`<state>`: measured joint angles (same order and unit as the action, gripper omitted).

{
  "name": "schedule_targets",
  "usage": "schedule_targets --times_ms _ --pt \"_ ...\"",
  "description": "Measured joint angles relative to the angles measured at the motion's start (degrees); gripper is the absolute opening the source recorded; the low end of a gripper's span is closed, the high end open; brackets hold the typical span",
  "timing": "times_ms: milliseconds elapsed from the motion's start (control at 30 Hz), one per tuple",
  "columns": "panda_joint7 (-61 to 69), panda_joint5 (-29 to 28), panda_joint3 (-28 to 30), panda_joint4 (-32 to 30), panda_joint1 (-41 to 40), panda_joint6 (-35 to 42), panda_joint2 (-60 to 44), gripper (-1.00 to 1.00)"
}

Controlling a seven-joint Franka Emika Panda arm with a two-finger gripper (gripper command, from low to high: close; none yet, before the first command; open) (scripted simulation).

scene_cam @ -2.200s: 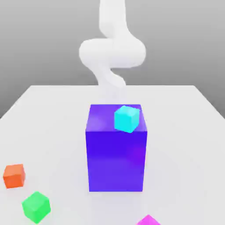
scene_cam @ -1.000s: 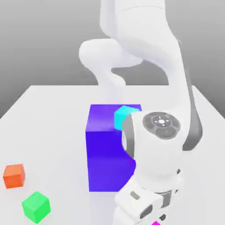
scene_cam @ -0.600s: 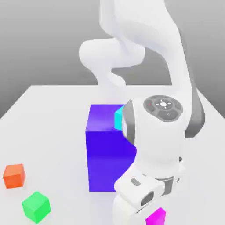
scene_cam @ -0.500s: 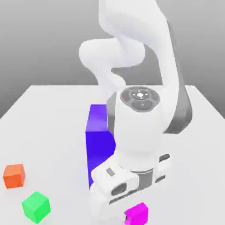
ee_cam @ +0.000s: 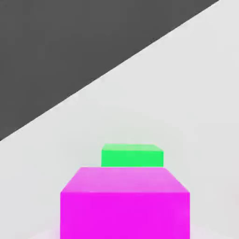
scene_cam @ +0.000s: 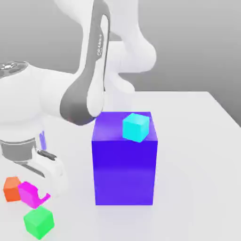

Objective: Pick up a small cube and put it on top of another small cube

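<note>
The small magenta cube hangs off the table at the exterior view's lower left, with my gripper shut on it. A green small cube rests on the table just below it, and an orange small cube sits right beside it on the left. In the hand view the magenta cube is large and close, with the green cube just beyond it. A cyan small cube rests on top of the big purple-blue block.
The tall purple-blue block stands mid-table, to the exterior view's right of my hand. My white arm arches over from the back down to the left. The white table stretches open on the right.
My hand has swung from the exterior view's lower right to the lower left, carrying the magenta cube with it. The cyan cube and the block are uncovered again.
</note>
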<state>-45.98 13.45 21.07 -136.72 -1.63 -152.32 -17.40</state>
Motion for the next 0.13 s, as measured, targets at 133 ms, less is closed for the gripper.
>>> schedule_targets --times_ms 133 --pt "1.1 1.6 -1.2 0.1 -0.9 -1.7 -1.9 1.0"
